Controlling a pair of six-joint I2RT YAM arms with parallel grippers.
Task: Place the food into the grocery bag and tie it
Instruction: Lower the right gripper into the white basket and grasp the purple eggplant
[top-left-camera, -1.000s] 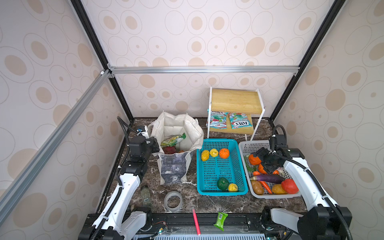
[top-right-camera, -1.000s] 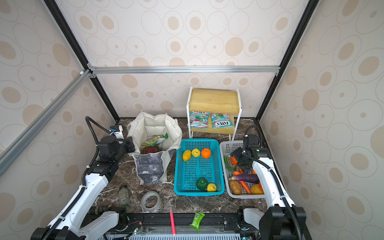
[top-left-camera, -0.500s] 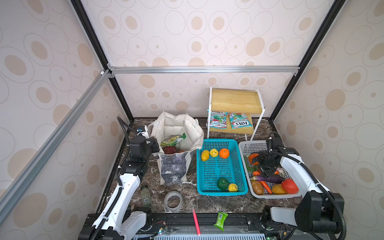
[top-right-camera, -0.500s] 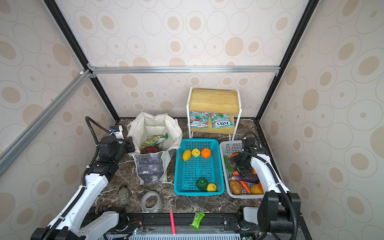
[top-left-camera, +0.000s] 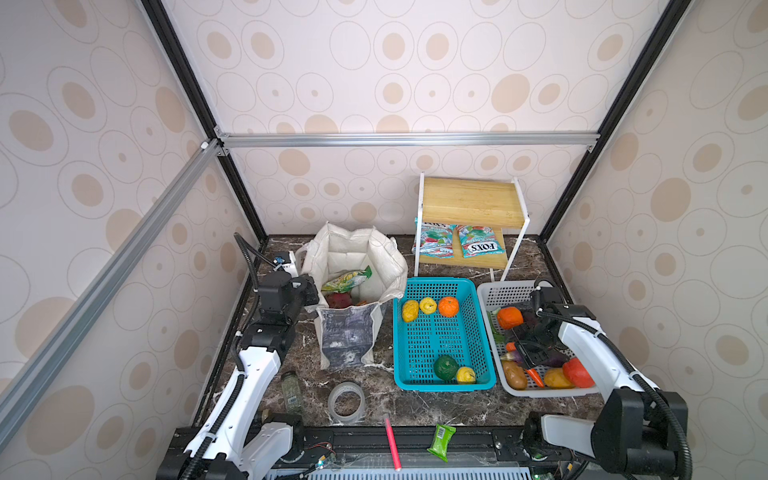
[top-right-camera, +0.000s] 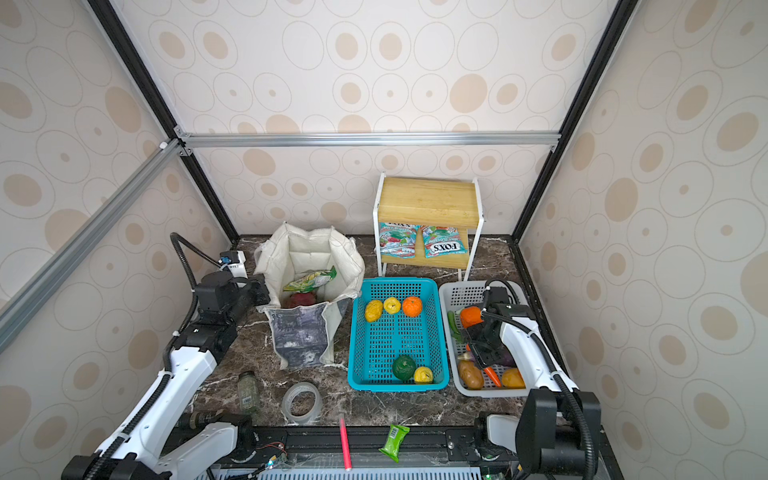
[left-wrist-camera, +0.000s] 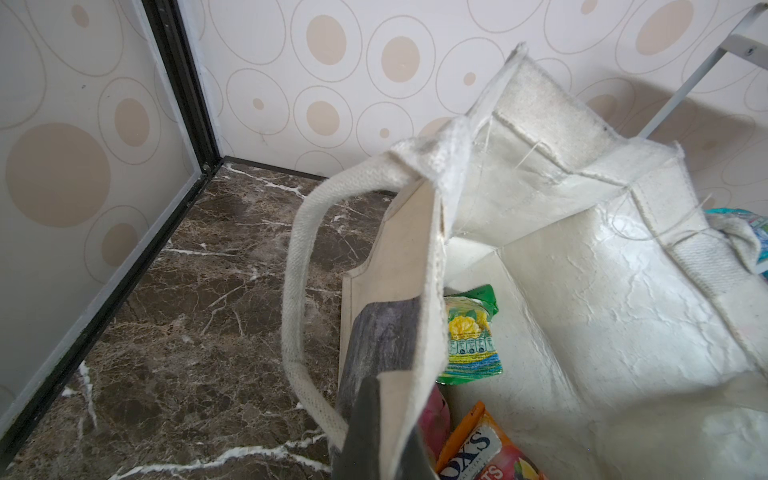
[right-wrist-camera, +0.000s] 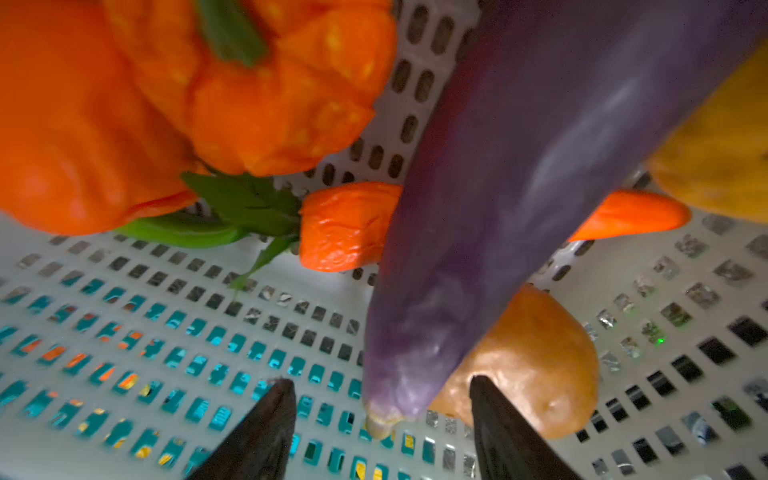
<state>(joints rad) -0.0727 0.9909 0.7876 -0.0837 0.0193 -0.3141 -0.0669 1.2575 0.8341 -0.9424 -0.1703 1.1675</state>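
Pre-grasp: right fingers (right-wrist-camera: 266, 428) wide astride long purple toy eggplant (right-wrist-camera: 498, 166); left fingers (left-wrist-camera: 363, 436) shut, apparently holding off-white canvas grocery bag (left-wrist-camera: 623, 291) open.

I'm seeing rough woven canvas on the grocery bag (left-wrist-camera: 582, 291), with a crinkled white lining inside. The green packet (left-wrist-camera: 471, 332) is glossy foil. The eggplant (right-wrist-camera: 519, 187) looks like smooth, waxy plastic, the white basket (right-wrist-camera: 124, 270) is matt perforated plastic, and the tabletop (left-wrist-camera: 187, 311) looks like polished marble.

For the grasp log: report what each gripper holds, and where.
Left gripper pinches the grocery bag at its left rim. Right gripper holds nothing; open jaws straddle the eggplant tip.
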